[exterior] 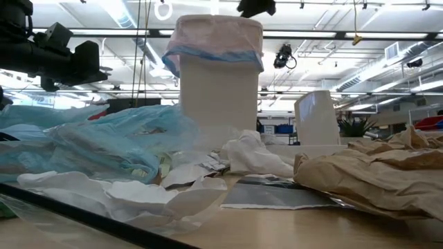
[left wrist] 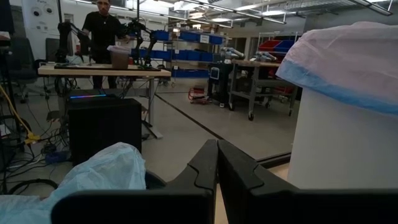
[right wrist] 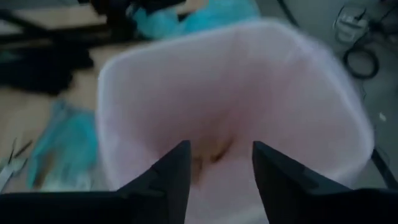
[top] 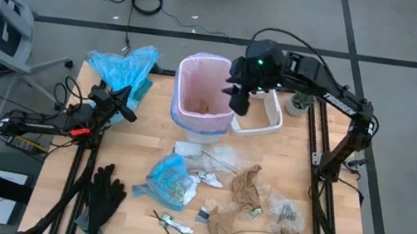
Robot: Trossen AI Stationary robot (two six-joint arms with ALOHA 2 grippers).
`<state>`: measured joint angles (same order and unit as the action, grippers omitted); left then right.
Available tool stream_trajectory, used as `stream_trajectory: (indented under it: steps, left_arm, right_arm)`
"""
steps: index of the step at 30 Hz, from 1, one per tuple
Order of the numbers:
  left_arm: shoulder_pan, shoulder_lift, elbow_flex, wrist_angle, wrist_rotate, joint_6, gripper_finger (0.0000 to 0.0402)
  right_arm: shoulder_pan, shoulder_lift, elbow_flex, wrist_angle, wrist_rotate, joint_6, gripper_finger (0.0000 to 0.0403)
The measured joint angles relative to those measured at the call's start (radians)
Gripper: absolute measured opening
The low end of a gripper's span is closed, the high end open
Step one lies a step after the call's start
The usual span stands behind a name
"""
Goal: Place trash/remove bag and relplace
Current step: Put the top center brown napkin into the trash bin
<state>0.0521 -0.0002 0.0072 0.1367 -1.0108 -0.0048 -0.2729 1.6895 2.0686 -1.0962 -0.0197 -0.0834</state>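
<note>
One bin (top: 204, 100), pink bag (top: 199, 69) inside. Right gripper (right wrist: 214, 165) above it, fingers apart, empty. Left gripper (top: 127, 108) closed beside bin. Three brown scraps (top: 246, 184) on table (top: 145, 149).

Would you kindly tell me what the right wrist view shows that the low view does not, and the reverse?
Only the right wrist view shows the right hand open above the bag, looking down inside it at a brownish scrap at the bottom. Only the low view shows the bin's white wall, and the crumpled brown paper on the table. Both show the pink bag lining the bin and the light-blue plastic bag.
</note>
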Motion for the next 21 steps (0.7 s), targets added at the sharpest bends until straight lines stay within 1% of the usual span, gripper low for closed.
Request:
stream_trajectory:
  steps: [5,12,15,18,21]
  left_arm:
    - [0.0,0.0,0.0,0.0,0.0,0.0,0.0021]
    - [0.0,0.0,0.0,0.0,0.0,0.0,0.0021]
    - [0.0,0.0,0.0,0.0,0.0,0.0,0.0021]
    - [0.0,0.0,0.0,0.0,0.0,0.0,0.0021]
    - [0.0,0.0,0.0,0.0,0.0,0.0,0.0021]
  right_arm:
    - [0.03,-0.052,0.0,-0.19,0.0,0.02,0.016]
    - [0.127,-0.126,0.0,-0.384,0.002,0.158,0.0151]
    - [0.191,-0.133,0.0,-0.456,0.04,0.245,0.0148]
    - [0.267,-0.138,-0.016,-0.47,0.092,0.337,0.0146]
    - [0.345,-0.142,-0.059,-0.464,0.103,0.44,0.0144]
